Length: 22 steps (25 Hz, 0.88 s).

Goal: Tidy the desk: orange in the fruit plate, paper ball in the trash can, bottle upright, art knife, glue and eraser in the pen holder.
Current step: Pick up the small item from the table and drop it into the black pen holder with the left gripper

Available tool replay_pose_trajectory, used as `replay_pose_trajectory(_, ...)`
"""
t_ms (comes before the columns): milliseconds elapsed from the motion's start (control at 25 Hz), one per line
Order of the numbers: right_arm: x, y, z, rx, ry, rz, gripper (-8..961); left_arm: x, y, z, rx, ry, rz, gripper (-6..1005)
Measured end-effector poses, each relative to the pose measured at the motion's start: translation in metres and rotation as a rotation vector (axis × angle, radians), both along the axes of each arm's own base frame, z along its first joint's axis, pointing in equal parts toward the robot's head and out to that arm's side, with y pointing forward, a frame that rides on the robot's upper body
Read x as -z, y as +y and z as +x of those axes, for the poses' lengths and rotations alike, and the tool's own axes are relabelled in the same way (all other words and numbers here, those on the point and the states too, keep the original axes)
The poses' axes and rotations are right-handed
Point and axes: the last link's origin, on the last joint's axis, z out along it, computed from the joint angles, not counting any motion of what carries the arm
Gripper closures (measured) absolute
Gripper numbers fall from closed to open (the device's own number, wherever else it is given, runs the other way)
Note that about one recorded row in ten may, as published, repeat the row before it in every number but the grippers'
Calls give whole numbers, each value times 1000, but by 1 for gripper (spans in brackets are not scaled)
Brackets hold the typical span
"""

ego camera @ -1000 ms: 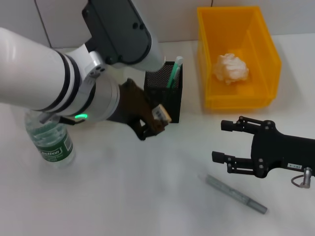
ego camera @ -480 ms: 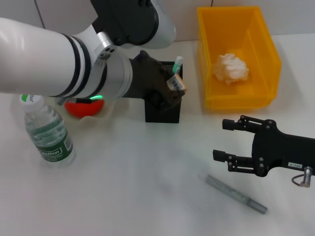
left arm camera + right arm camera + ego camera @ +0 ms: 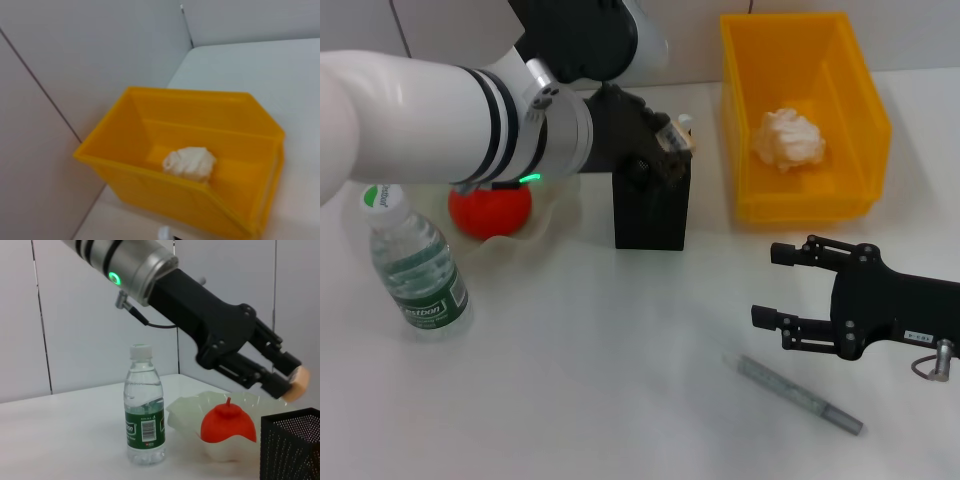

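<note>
Nearest the robot, a grey pen-like tool (image 3: 800, 394) lies flat on the white desk (image 3: 620, 380), just in front of the right gripper (image 3: 768, 287), which hovers low over the desk with its fingers spread wide and nothing between them. To the left, the bottle (image 3: 413, 263) stands upright with its white cap on, its green label facing forward. Behind it, the orange (image 3: 490, 208) sits in the fruit plate (image 3: 195, 407), whose ruffled rim rises around the fruit. Beside the plate stands the pen holder (image 3: 652, 208), and directly above its open top the left gripper (image 3: 675, 142) has its fingers pinched on the eraser (image 3: 294, 387), the tan block held clear of the mesh rim. Farther back and to the right, the trash can (image 3: 807, 120) sits against the wall with the paper ball (image 3: 788, 139) resting on its floor.
</note>
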Motion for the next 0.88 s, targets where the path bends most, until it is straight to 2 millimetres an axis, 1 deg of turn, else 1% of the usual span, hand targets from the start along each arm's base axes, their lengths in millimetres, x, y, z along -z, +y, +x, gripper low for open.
replay_pose_trajectory(80,0,0,0,2,2,-2,187,0,6,-1,7,-12,24,613)
replay_pose_trajectory(160,0,0,0,3,3,-2,187,0,7,-1,11,-16,31,612)
replay_pose_trajectory(280,0,0,0,4,4,-4,187,2,17,-5,17,-28,63,611)
replay_pose_trajectory(320,1,0,0,5,5,-4,187,2,17,-5,17,-28,63,611)
replay_pose_trajectory(440,1,-1,0,6,6,-4,186,6,25,-10,10,-29,83,610)
replay_pose_trajectory(680,1,0,0,8,8,-7,186,9,32,-20,-5,-24,101,609)
replay_pose_trajectory(880,1,0,-1,8,8,-7,186,11,32,-26,-13,-13,103,607)
